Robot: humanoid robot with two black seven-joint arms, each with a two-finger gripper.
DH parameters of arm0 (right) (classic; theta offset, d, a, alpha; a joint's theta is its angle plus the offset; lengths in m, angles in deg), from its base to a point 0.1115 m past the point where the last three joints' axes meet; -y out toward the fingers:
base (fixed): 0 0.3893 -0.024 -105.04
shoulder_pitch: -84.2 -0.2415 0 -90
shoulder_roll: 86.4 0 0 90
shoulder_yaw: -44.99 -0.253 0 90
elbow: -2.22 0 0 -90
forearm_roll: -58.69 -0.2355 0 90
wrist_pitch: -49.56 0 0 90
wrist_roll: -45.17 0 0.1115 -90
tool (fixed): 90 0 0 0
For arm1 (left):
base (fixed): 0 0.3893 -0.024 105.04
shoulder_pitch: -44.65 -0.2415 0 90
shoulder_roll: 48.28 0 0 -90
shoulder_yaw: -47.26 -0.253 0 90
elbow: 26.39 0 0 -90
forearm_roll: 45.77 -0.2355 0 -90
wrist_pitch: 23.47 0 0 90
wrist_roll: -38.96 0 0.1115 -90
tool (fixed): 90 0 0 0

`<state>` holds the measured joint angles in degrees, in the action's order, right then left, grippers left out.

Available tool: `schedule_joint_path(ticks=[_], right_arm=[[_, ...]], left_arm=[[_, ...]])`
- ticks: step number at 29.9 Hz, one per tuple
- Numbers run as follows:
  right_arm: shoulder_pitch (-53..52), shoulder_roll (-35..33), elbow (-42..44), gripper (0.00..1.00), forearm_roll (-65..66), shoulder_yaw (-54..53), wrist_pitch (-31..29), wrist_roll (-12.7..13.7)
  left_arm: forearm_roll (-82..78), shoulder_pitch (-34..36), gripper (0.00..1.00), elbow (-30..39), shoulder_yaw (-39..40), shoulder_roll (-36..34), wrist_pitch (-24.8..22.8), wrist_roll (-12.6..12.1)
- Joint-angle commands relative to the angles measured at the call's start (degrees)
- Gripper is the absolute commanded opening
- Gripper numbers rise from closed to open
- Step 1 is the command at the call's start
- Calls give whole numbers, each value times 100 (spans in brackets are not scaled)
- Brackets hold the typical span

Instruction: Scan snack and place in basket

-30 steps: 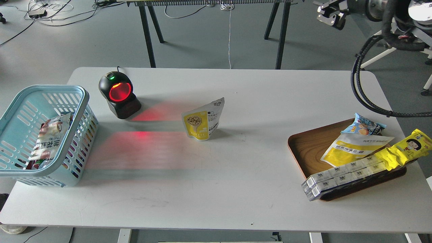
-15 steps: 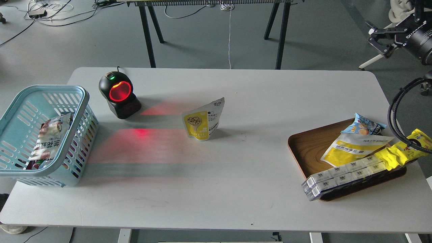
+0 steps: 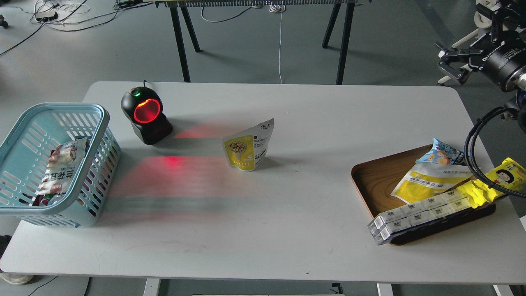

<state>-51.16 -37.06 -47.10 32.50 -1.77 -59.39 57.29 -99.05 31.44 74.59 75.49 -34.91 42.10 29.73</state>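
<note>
The snack (image 3: 248,144) stands upright near the middle of the white table (image 3: 287,230), its scoop picture toward the camera, just right of the black scanner (image 3: 144,115) and in the edge of the red glow the scanner throws across the tabletop. Nothing touches it, and it has not moved over the last second.

What has changed is the right arm. A second ago its gripper hung high near the top edge of the view, well behind the table; now the right gripper (image 3: 448,65) sits lower and further right, just off the table's far right corner. Its two fingers look parted with nothing between them — though it is small and dark, so this is a fair reading rather than a sure one. The left gripper is out of view.

The arm seems to be repositioning, but it remains well apart from the snack, so pickup has not begun. The basket (image 3: 96,113) waits at the left edge, already holding another packet (image 3: 61,166). The wooden tray (image 3: 372,181) on the right carries the other snacks — none of them the target.
</note>
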Motion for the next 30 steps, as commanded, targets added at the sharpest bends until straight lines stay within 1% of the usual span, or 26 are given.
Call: schedule_joint_path(ticks=[1, 3, 6, 8, 12, 16, 18, 20, 23, 25, 30], right_arm=[[63, -21, -8, 96, 0, 9, 5, 1], [98, -39, -17, 96, 9, 9, -4, 1], [107, -48, 1, 96, 27, 18, -4, -8], [98, -39, 27, 96, 184, 26, -4, -8], [81, 22, 27, 96, 650, 0, -30, -8], [81, 31, 27, 97, 660, -35, -30, -17], [89, 40, 27, 97, 668, -26, -39, -8], [116, 101, 19, 97, 668, 44, -74, -8], [186, 251, -8, 97, 668, 53, -65, -8], [186, 303, -8, 97, 677, 53, -48, -8], [160, 313, -17, 97, 686, 53, -30, -8]], left_arm=[[-498, -15, 100, -8, -45, 700, -44, -18], [-778, -59, 100, 1, -89, 1043, -53, -35], [-1700, -208, 100, 1, -343, 1588, -53, -44], [-2507, -305, 100, 1, -546, 1940, -53, -44], [-4257, -454, 99, 1, -897, 2678, -62, 35], [-5365, -630, 99, -34, -1363, 3276, -167, 44], [-5700, -788, 99, -43, -1539, 3539, -255, 18], [-6060, -1121, 99, -96, -1584, 3856, -255, 0], [-6789, -1596, 99, -385, -1522, 4243, -273, 44], [-7124, -1729, 99, -552, -1505, 4419, -282, 61], [-7172, -1808, 98, -860, -1505, 4596, -273, 96]])
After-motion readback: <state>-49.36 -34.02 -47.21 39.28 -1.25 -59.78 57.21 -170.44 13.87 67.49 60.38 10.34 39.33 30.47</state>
